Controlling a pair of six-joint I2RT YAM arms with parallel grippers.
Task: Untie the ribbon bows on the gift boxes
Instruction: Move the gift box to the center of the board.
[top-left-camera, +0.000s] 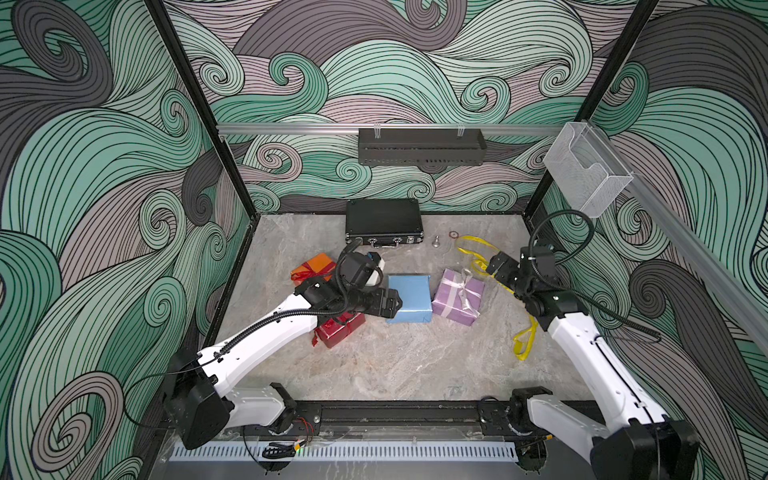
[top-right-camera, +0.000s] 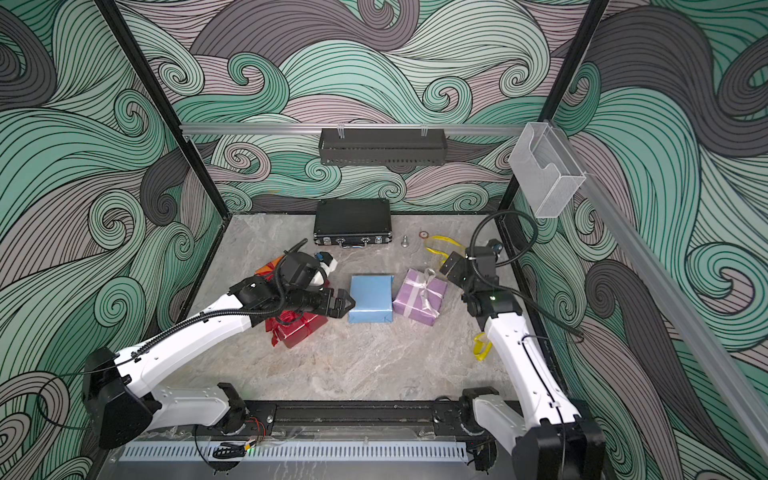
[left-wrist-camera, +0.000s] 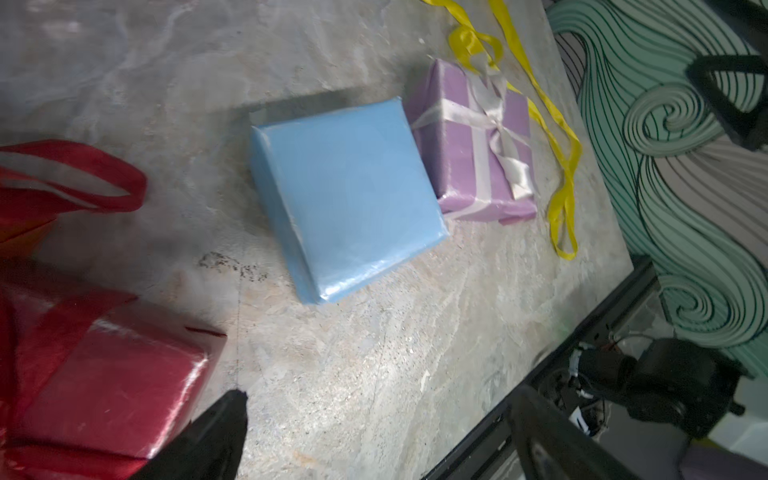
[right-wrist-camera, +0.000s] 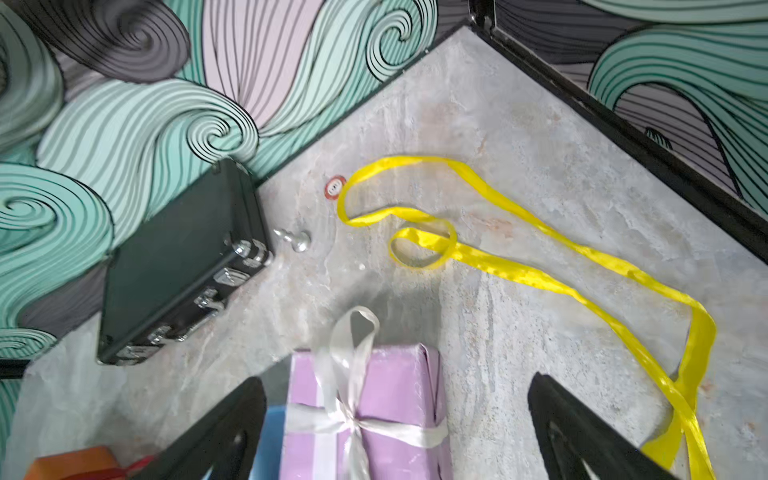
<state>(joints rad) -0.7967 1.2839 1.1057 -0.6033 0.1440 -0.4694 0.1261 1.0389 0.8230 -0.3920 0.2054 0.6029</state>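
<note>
My jaws were black, the bench (top-left-camera: 395, 365) mottled grey. The light-blue box (top-left-camera: 409, 297) was plain; the lilac box (top-left-camera: 449, 307) wore a silvery-white ribbon (top-left-camera: 467, 291); the red box (top-left-camera: 338, 332) was glossy; the orange box (top-left-camera: 318, 264) had red ribbon (top-left-camera: 305, 276). The yellow ribbon (right-wrist-camera: 498, 262) shone, and the case (top-left-camera: 382, 220) was black.

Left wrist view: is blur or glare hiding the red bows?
Left wrist view: the red ribbon loop is soft and out of focus; the glossy red box carries a glare streak; the light blue box is sharper. Right wrist view: the silvery white bow on the lilac box reads clearly.
</note>
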